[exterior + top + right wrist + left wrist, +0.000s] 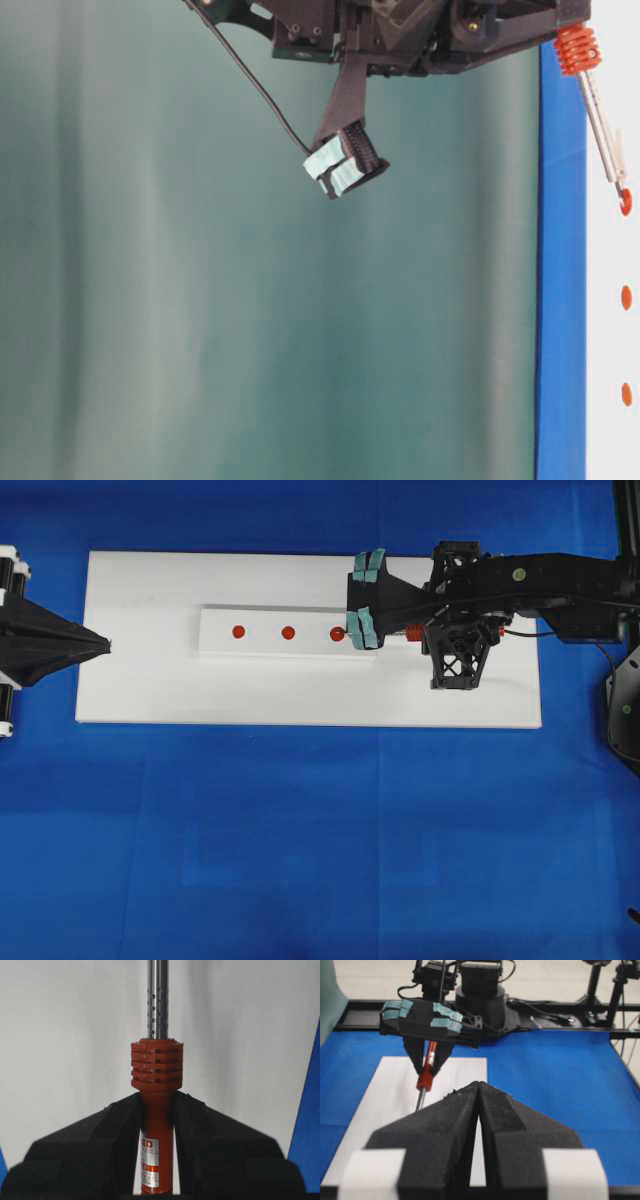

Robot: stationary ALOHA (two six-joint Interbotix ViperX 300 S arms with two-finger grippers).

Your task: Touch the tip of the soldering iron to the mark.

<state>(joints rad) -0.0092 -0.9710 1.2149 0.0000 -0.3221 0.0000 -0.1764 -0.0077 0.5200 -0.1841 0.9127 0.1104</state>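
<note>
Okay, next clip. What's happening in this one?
The right gripper is clamped on the red handle of the soldering iron and holds it over the white board. Its tip sits at the rightmost of three red dots, not at the mark, the middle dot. The left gripper is shut and empty at the board's left edge.

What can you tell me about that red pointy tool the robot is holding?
It is the soldering iron: a slim red-orange handle with a ribbed collar and white labels, then a thin silver metal shaft with small holes. The right gripper is shut on its handle, both fingers pressing its sides. It points along the white board, slanting down, and its tip lies at the outer red dot nearest the gripper, not the middle mark.
</note>
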